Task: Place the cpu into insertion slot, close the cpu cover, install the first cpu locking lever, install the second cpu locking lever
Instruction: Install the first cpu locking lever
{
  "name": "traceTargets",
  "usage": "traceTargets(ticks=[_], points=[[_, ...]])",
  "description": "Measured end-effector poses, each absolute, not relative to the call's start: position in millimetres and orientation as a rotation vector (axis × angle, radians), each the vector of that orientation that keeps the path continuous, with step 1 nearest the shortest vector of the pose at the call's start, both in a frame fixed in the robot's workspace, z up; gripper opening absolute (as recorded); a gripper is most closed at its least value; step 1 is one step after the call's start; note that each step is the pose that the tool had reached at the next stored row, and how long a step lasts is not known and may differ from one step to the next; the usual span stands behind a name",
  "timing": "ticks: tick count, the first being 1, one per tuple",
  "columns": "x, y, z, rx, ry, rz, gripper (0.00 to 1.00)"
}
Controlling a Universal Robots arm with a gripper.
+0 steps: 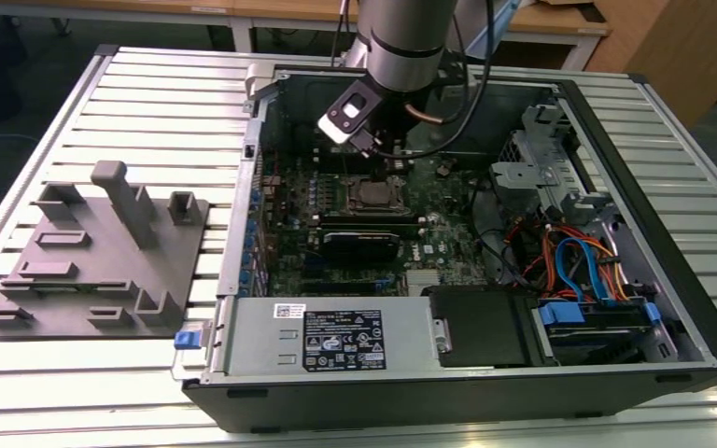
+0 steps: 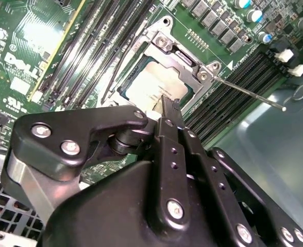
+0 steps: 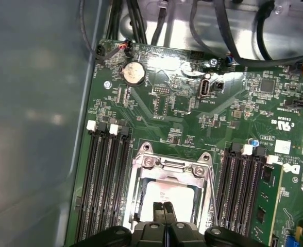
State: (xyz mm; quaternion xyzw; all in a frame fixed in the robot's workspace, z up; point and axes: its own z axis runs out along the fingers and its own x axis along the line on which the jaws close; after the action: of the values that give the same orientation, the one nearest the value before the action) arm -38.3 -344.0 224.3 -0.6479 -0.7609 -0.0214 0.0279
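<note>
My gripper [image 3: 165,207] has its two fingers [image 2: 173,135] pressed together with nothing clamped between them, the tips right at the one cpu [image 3: 168,193]; I cannot tell whether they touch its silver face. The cpu lies seated in the insertion slot [image 3: 141,195], and the single cpu cover [image 3: 173,165] frames it, its two screws showing on one bar. One locking lever [image 2: 249,93], a thin rod, juts free over the memory slots. Two banks of long black memory slots [image 3: 107,180] flank the socket, one on each side, and one coin cell [image 3: 133,73] sits further up the board. In the exterior view one grey fixture plate [image 1: 97,261] lies beside the open computer case [image 1: 458,397].
</note>
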Motion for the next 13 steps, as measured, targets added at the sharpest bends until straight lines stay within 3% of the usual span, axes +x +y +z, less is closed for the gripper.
traceTargets(ticks=[13], points=[[-38.3,-344.0,224.3,-1.896,-2.432,-0.062,0.11]])
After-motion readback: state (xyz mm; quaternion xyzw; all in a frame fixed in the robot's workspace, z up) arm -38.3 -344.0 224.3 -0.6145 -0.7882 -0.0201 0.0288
